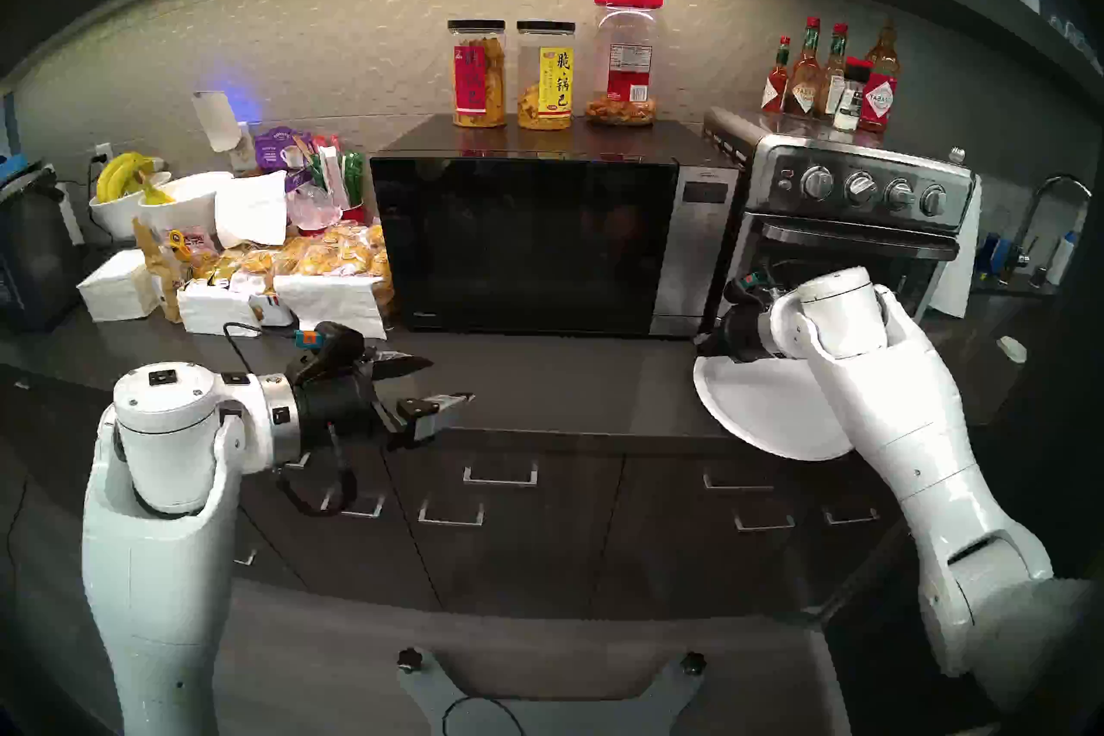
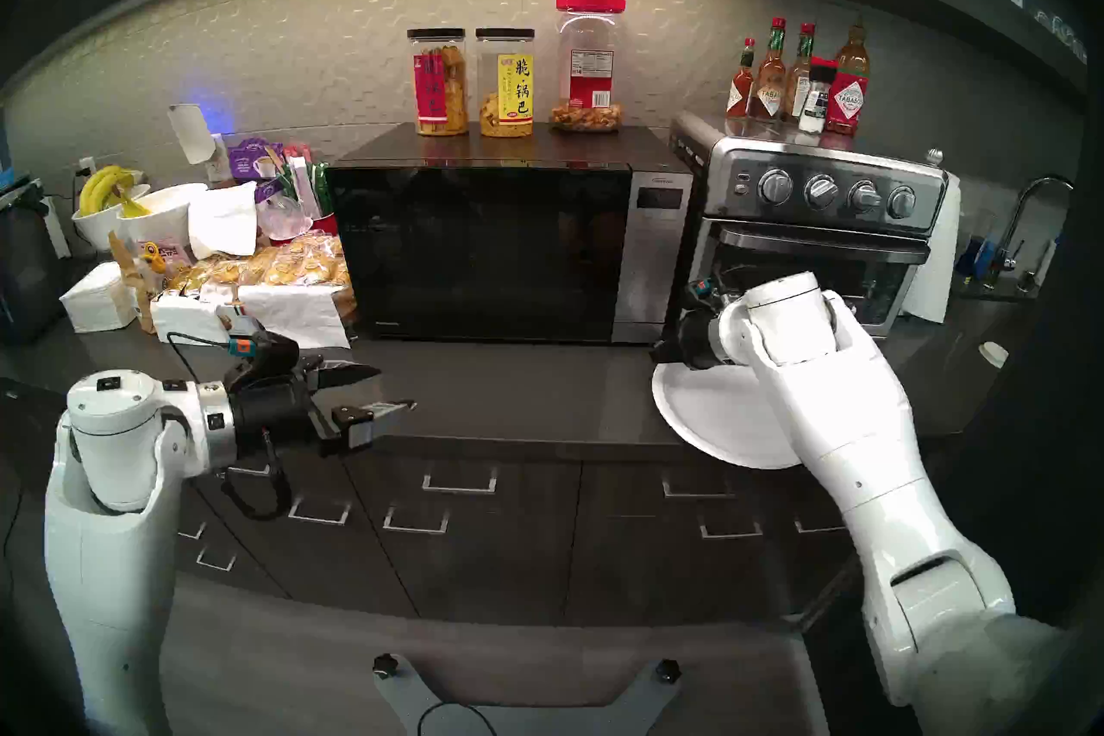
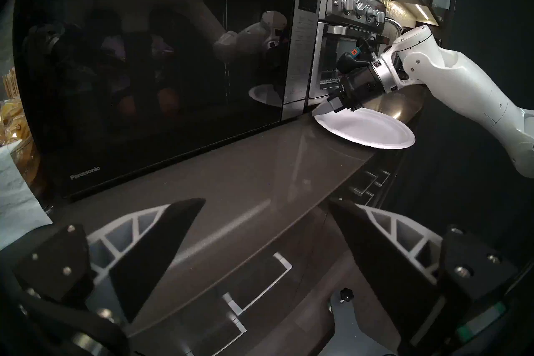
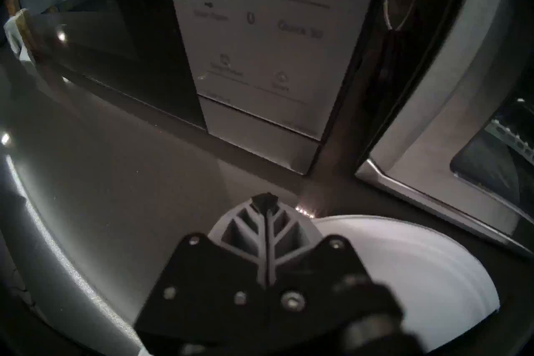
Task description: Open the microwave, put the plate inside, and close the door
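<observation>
On the dark, smooth countertop [image 1: 555, 388], the microwave [image 1: 537, 239] stands as a large black box against the tiled wall. Its door [image 1: 520, 245] is a wide sheet of glossy black glass, shut flush with the front, and mirrors the robot's arms. At the microwave's right side runs a narrow brushed-silver keypad panel [image 4: 260, 37] with printed numerals. Close against that side sits a silver toaster oven [image 1: 854, 215] with four round knobs and a barred glass front; only a thin dark gap separates the two. To the microwave's left lies a heap of crinkly yellow snack packets [image 1: 322, 257] and white napkins [image 1: 119, 287], crowding right up to its lower left corner. On its flat top stand three clear jars [image 1: 543, 72].

In front of the microwave the counter is bare and reflective, leaving open room along the whole door as far as the counter's front edge.

The plate [image 1: 759, 406] is thin, white, round and matte, with a shallow raised rim. It lies in front of the microwave's lower right corner and juts out over the counter's front edge. The right gripper [image 4: 264, 199] has its ribbed grey fingers pressed together, holding nothing, with its tip at the plate's far rim, just short of the keypad panel's foot. The left gripper [image 1: 442, 379] hovers over the counter's front edge, before the microwave's lower left corner, its black wedge-shaped fingers spread apart and empty, well apart from the plate.
</observation>
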